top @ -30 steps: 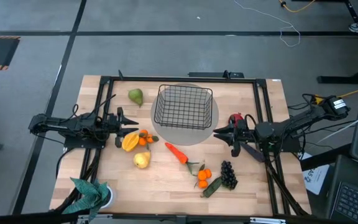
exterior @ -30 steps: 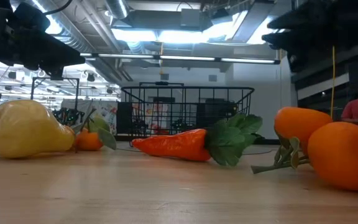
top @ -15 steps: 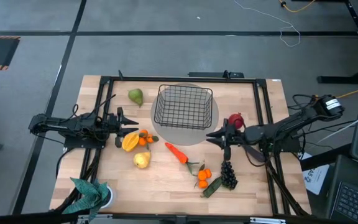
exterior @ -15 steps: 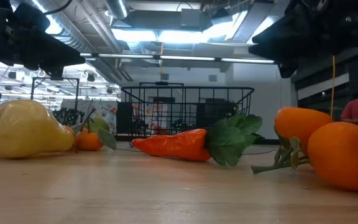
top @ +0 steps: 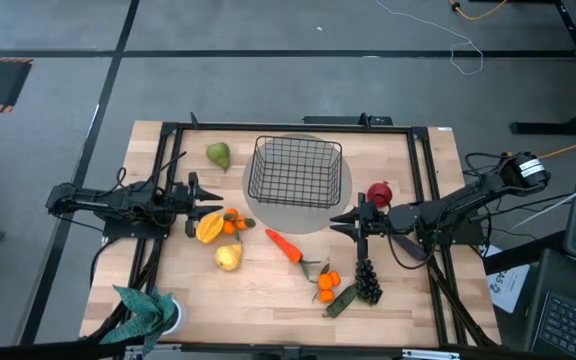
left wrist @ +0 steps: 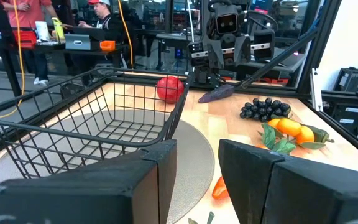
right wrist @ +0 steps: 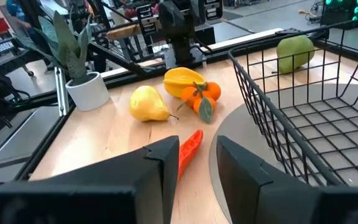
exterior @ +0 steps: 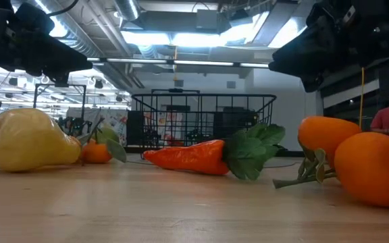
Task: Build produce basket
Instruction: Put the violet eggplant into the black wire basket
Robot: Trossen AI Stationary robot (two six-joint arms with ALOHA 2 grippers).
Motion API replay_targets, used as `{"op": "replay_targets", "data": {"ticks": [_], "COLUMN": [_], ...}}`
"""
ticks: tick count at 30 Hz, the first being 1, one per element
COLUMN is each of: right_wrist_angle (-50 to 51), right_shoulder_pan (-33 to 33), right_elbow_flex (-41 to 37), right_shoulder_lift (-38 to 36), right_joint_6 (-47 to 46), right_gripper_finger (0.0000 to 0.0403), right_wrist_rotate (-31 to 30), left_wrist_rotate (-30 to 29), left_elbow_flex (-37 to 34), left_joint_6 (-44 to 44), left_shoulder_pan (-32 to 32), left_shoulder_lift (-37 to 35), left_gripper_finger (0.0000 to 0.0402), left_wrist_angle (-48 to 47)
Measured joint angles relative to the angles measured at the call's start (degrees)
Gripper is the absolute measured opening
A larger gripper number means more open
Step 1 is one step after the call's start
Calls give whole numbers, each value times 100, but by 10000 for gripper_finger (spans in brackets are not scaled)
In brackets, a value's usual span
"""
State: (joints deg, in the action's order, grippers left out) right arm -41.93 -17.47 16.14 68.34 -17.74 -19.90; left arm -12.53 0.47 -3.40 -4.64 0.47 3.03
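Note:
The black wire basket [top: 296,172] stands on a round grey mat at the table's far middle. Produce lies on the table around it: a green pear [top: 218,155], a yellow fruit [top: 209,227] with small oranges [top: 232,223], a yellow pear [top: 228,257], a carrot [top: 284,245], three oranges [top: 327,285], a dark green vegetable [top: 340,300], grapes [top: 369,281] and a red fruit [top: 379,193]. My right gripper [top: 346,222] is open and empty above the table, right of the carrot [right wrist: 189,149]. My left gripper [top: 196,194] is open and empty, left of the basket [left wrist: 92,118].
A teal leafy plant in a white pot [top: 148,312] stands at the near left corner. A purple object [top: 408,245] lies under the right arm. A black frame runs along the table's edges. Bare wood lies between the carrot and the near edge.
My right gripper has moved toward the table's left edge and a little toward the near edge, closer to the carrot. The red fruit, partly covered by the arm before, now shows in full. The left arm and the produce have stayed where they were.

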Motion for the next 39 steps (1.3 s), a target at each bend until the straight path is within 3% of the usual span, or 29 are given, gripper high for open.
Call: {"op": "replay_targets", "data": {"ticks": [15,23,25,28,31,39], "right_wrist_angle": [17,17,17,17,17,0], "right_shoulder_pan": [0,0,0,-2,-2,-2], "right_elbow_flex": [0,0,0,0,0,0], "right_shoulder_lift": [0,-2,-2,-2,-2,-2], "right_joint_6": [22,4,4,1,-5,-161], "right_gripper_finger": [103,103,103,103,103,103], "right_wrist_rotate": [-1,-2,-2,-2,-2,28], "left_wrist_rotate": [-2,-2,4,-47,-124,-439], "left_elbow_flex": [0,-1,-1,0,0,0], "left_joint_6": [2,724,324,-1185,-2121,-2409], "left_shoulder_pan": [1,2,1,-7,-7,-2], "left_shoulder_lift": [0,0,0,0,0,-2], "left_gripper_finger": [110,110,110,110,110,110], "left_wrist_angle": [0,9,43,136,379,971]}}
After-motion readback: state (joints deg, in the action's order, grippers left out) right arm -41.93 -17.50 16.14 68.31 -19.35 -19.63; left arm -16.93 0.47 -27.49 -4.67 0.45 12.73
